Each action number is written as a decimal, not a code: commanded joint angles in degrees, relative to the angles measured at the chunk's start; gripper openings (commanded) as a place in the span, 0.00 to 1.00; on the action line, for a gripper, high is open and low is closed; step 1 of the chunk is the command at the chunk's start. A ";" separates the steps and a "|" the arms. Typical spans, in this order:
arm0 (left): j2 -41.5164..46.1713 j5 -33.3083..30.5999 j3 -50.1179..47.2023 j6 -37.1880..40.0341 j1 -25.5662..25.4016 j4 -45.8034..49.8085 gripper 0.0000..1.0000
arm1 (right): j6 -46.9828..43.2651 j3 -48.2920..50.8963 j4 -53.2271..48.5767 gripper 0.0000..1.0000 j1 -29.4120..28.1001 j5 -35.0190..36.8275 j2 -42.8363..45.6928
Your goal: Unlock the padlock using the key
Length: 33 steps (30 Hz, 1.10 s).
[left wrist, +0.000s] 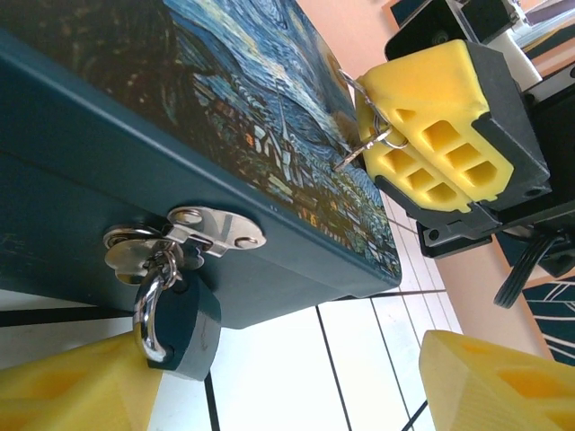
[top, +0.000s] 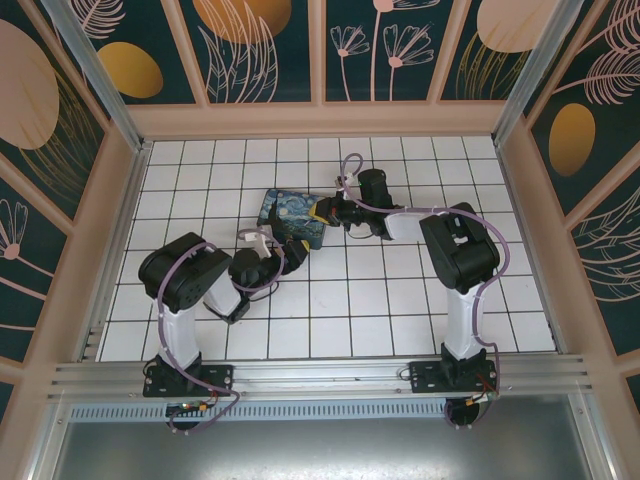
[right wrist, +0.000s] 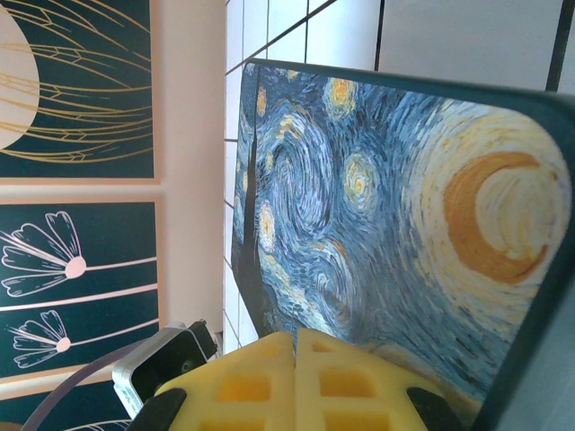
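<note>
Box (top: pixel 292 218) on desk (top: pixel 400 310) centre; padlock (left wrist: pixel 184 328) hangs from hasp (left wrist: pixel 216 229) on box side; key (left wrist: pixel 364 148) over box lid, in right fingers (left wrist: pixel 440 135).

Twin machines, one build: the left arm (top: pixel 185 290) and right arm (top: pixel 455 260) pair glossy black joint housings, rounded at the elbows, with white tubular links. A pale lilac cable (top: pixel 347 165) loops loosely along each arm, and thin red and yellow wires (top: pixel 195 408) show near the black base plates (top: pixel 445 375). The left claw (left wrist: pixel 287 359) and right claw (left wrist: pixel 377 135) wear chunky bright-yellow fingers (left wrist: pixel 440 108), wedge-shaped and moulded with rows of rectangular pockets, seated in black carriers (left wrist: pixel 517 135) fixed by small screws.
</note>
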<state>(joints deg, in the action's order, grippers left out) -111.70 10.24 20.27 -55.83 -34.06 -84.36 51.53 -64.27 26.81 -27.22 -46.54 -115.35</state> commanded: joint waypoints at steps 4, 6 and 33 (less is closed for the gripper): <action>-3.12 -0.38 2.70 -1.66 -0.12 -2.68 0.75 | 0.20 0.47 -3.23 0.00 -1.35 0.73 -3.53; -4.39 -0.86 3.01 -1.89 -0.10 -2.65 0.75 | 0.33 0.46 -2.99 0.00 -1.35 0.75 -3.62; -5.25 -6.03 2.06 -4.91 -0.09 -2.28 0.15 | 0.01 0.82 -3.12 0.00 -1.35 0.48 -3.29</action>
<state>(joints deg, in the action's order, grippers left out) -117.05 3.73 22.65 -60.38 -34.02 -85.62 51.57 -64.27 27.75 -27.40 -46.52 -115.70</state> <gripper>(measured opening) 0.157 0.050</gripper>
